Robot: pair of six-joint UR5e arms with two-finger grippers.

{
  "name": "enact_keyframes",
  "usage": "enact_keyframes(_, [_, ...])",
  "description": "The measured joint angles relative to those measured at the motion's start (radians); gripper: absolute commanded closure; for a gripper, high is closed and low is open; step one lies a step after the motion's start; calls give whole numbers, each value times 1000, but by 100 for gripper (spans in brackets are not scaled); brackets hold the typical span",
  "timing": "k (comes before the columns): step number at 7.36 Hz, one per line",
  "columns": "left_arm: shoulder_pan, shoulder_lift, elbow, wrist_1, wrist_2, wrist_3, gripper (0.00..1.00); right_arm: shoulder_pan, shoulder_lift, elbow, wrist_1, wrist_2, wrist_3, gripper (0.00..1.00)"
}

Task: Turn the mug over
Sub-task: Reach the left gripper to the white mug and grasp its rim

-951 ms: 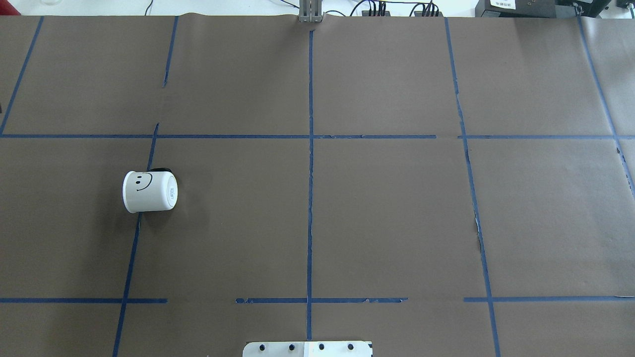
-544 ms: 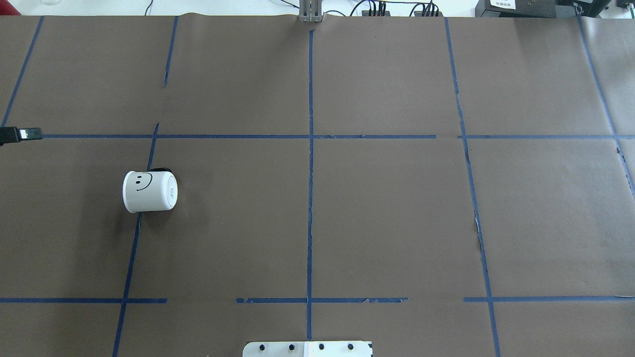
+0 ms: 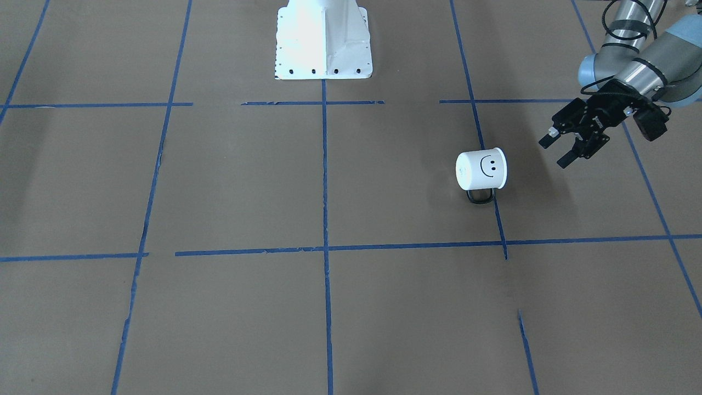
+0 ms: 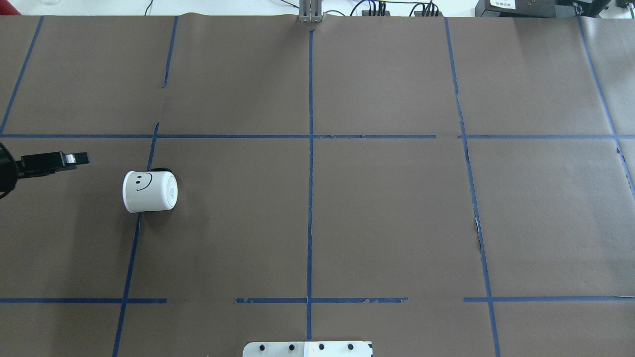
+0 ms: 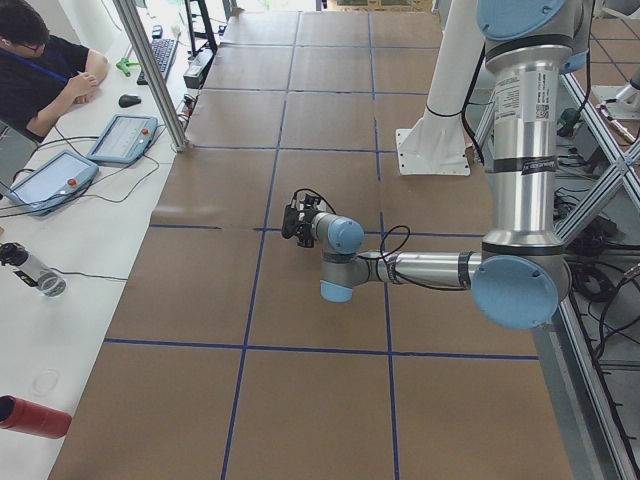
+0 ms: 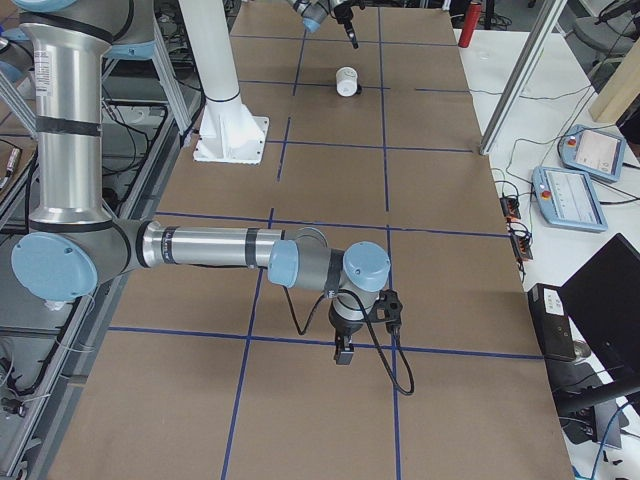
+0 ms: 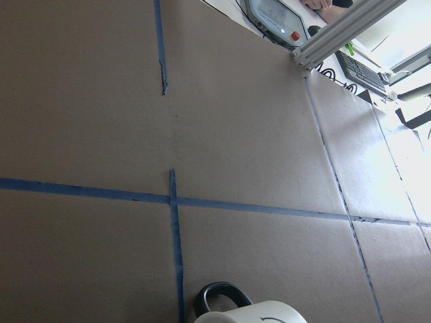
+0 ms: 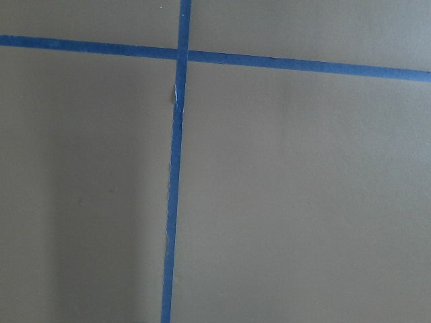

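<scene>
Nearest the robot, the white base plate [image 4: 307, 348] sits at the table's edge, with nothing of the task by it. Farther out, on the robot's left half of the paper-covered table [image 4: 387, 218], the mug [image 3: 481, 169] lies on its side across a blue tape line [image 4: 130, 258]. Its smiley face is up, its flat bottom is turned toward the table's middle, and its flared rim faces the left gripper [image 3: 555, 152]. The black loop handle [image 3: 481, 202] rests on the paper on the side away from the robot. The left gripper hovers near the mug's open end but apart from it, fingers spread and holding nothing.

This looks like the approach step, with no grasp made yet. The next move probably calls for setting the fingers over the rim or wall, closing, then turning the mug onto an end. The task does not say which end.

The left wrist camera catches only the handle and a sliver of white body at its bottom edge, and none of its own fingers. The overhead view cuts the left gripper off at the frame's edge. The mug's inside shows nowhere. The right gripper [image 6: 343, 350] appears only in the exterior right view, pointing down at the paper well apart from the mug. Whether its fingers are apart or together I cannot tell.
</scene>
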Motion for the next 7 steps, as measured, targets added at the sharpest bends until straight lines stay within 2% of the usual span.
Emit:
enact_keyframes(2, [116, -59, 85, -80, 112, -43, 9, 0, 0, 0, 0, 0, 0, 0])
enact_keyframes(4, [189, -88, 124, -120, 167, -92, 21, 0, 1, 0, 0, 0, 0, 0])
enact_keyframes(6, [212, -106, 129, -131, 178, -150, 52, 0, 1, 0, 0, 0, 0, 0])
enact_keyframes(7, [216, -117, 129, -141, 178, -185, 75, 0, 1, 0, 0, 0, 0, 0])
